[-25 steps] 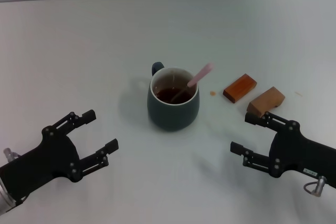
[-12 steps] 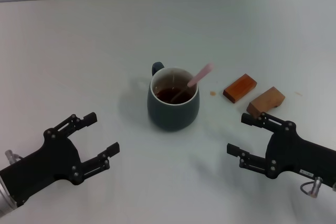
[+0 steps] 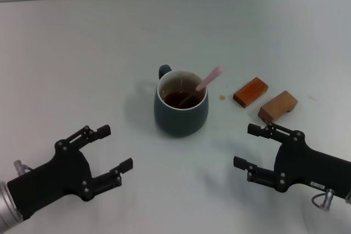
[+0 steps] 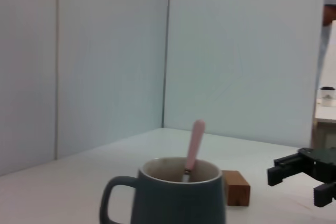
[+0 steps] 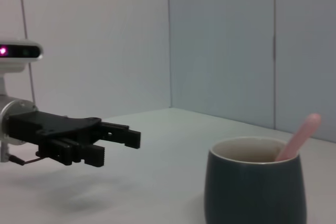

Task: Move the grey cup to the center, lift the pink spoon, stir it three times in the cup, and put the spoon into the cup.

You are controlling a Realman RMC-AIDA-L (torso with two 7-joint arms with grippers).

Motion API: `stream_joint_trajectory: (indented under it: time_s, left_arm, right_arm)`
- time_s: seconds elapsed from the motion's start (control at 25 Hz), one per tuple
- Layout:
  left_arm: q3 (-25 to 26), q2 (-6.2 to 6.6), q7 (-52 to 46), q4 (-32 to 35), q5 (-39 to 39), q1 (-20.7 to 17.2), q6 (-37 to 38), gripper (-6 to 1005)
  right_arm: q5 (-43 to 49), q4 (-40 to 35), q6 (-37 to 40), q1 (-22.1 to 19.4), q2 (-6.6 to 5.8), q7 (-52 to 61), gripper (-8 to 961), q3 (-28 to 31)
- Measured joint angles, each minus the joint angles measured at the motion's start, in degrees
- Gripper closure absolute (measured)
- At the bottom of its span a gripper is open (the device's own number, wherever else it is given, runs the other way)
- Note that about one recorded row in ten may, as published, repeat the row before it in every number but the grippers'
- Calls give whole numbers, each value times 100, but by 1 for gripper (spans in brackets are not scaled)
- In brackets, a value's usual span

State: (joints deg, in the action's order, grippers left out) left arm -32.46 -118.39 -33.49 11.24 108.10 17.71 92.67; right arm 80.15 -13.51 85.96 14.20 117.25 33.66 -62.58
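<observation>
In the head view the left gripper point(image 3: 112, 149) sits in the lower left of the frame, its black forearm running in from the bottom left corner and its two fingers spread wide apart, pointing up and to the right toward the middle of the white table point(image 3: 98, 53), grasping nothing. The right gripper point(image 3: 248, 146) mirrors it in the lower right, its arm coming in from the bottom right corner, its fingers likewise parted and empty, pointing left toward the middle. Both hover low, well apart from the grey cup point(image 3: 181, 102), which stands upright in the centre of the frame between them. The cup is squat and rounded, dark slate-grey outside and pale inside, with a small loop handle at its upper left rim and dark brown liquid in it. The pink spoon point(image 3: 210, 78) stands in the cup, its bowl end down in the liquid and its pale pink handle leaning over the rim, long axis slanting to the upper right of the frame. Right of the cup lie two wooden blocks, an orange-brown block point(image 3: 250, 91) and a paler tan block point(image 3: 278, 106) just beside it, the tan one near the right gripper's upper finger. The left wrist view shows the cup point(image 4: 176, 192) low in the frame, the spoon handle point(image 4: 195, 142) rising nearly upright from it.
</observation>
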Motion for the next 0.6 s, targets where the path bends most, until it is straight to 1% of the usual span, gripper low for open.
stream_joint_trajectory:
  time_s: [0.04,0.6]
  left_arm:
    - [-68,-2,-2,1,1,17,3,184]
    - [-85,-8,20,-6,-5,10,-13,185]
  right_arm:
    - [35,-3,3,7,0,0,208,0]
    - [137,-4,17,95,20,11,208,0]
